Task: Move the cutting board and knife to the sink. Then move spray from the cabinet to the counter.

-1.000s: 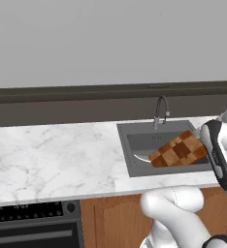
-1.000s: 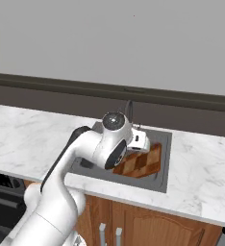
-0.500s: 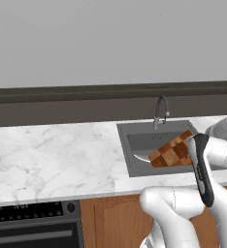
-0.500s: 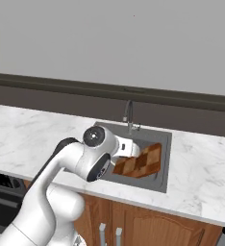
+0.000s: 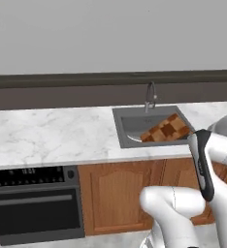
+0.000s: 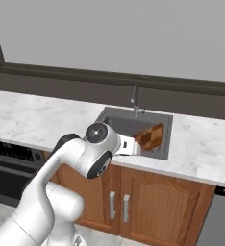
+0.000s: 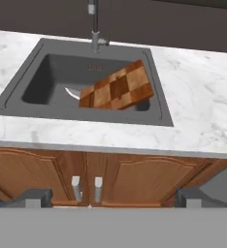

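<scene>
The checkered cutting board (image 5: 166, 130) (image 6: 152, 136) (image 7: 116, 88) leans tilted inside the dark grey sink (image 5: 135, 123) (image 6: 119, 122) (image 7: 42, 77), its right end propped on the basin's right wall. The knife's silver blade (image 7: 72, 93) pokes out from under the board's left end; its handle is hidden. My gripper (image 7: 113, 198) hangs open and empty in front of the counter (image 5: 47, 135) (image 6: 32, 117) (image 7: 198, 97), facing the sink from a distance. The spray is out of view.
A dark curved faucet (image 5: 150, 94) (image 6: 134, 101) (image 7: 93, 24) stands at the sink's back edge. Wooden lower doors (image 7: 86, 179) with grey handles sit under the sink. A black oven (image 5: 33, 203) (image 6: 8, 168) is on the left.
The whole picture has shifted: the base has backed away from the counter, bringing the oven front and lower doors into view. The arm has folded back from the sink. Board and knife stay put.
</scene>
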You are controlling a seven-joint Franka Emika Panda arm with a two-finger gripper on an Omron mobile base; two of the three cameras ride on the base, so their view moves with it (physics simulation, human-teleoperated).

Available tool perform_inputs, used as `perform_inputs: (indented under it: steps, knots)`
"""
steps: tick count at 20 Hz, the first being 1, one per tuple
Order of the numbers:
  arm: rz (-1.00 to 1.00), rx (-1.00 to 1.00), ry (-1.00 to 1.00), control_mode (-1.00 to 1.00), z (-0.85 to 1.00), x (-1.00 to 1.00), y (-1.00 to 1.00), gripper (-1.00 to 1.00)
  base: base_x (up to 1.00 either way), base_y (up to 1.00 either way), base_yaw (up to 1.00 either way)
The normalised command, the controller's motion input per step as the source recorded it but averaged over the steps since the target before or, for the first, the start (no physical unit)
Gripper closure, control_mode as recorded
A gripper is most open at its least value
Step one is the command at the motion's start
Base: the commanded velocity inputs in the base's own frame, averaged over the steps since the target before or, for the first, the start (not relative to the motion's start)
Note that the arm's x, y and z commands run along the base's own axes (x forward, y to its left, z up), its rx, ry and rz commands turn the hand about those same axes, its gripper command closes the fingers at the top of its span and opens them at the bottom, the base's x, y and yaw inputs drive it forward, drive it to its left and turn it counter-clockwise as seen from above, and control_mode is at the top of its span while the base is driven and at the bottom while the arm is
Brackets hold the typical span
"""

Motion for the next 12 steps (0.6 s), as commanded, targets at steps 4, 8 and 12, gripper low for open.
perform_inputs:
  steps: [4, 8, 12]
  knots:
    - [0.00, 0.00, 0.00, 1.00, 0.00, 0.00, 0.00, -1.00, -0.33, -0.51, 0.01]
    - [0.00, 0.00, 0.00, 1.00, 0.00, 0.00, 0.00, -1.00, 0.00, -0.98, -0.05]
    - [0.00, 0.00, 0.00, 1.00, 0.00, 0.00, 0.00, -1.00, 0.00, -1.00, -0.10]
